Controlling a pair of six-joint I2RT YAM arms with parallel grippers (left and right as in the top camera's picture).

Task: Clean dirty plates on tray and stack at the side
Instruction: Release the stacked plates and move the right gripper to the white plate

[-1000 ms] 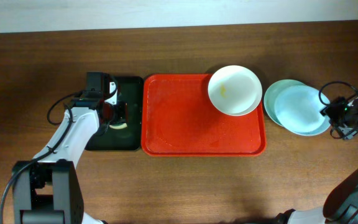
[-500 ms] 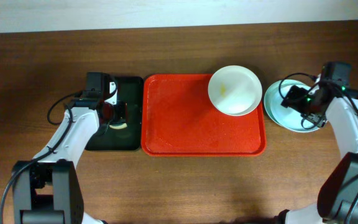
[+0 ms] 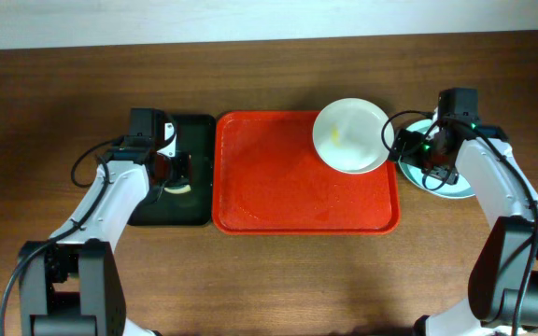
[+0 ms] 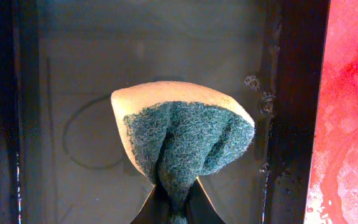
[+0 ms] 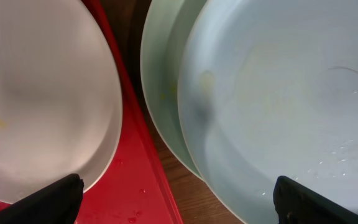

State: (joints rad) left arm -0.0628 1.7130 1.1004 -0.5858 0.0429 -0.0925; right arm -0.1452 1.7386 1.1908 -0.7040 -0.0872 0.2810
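A white plate [image 3: 348, 135] with a yellow smear lies at the far right of the red tray [image 3: 288, 196]. Two pale blue plates [image 3: 451, 189] sit stacked on the table just right of the tray, partly under my right arm. My right gripper [image 3: 409, 149] is open wide above the gap between the white plate [image 5: 36, 93] and the top blue plate [image 5: 278, 106], one finger over each. Its jaws [image 5: 179, 202] hold nothing. My left gripper [image 3: 177, 173] is shut on a green and yellow sponge [image 4: 185, 134] over the black tray [image 3: 194, 210].
The black tray [image 4: 73, 62] lies directly against the red tray's left rim. Water drops dot the red tray [image 5: 129, 193]. Bare wooden table surrounds both trays, and cables loop beside each arm.
My right arm has swung left from the table's right edge, across the blue stack to the tray's right rim, and its jaws have opened wider. The left arm and sponge have not moved.
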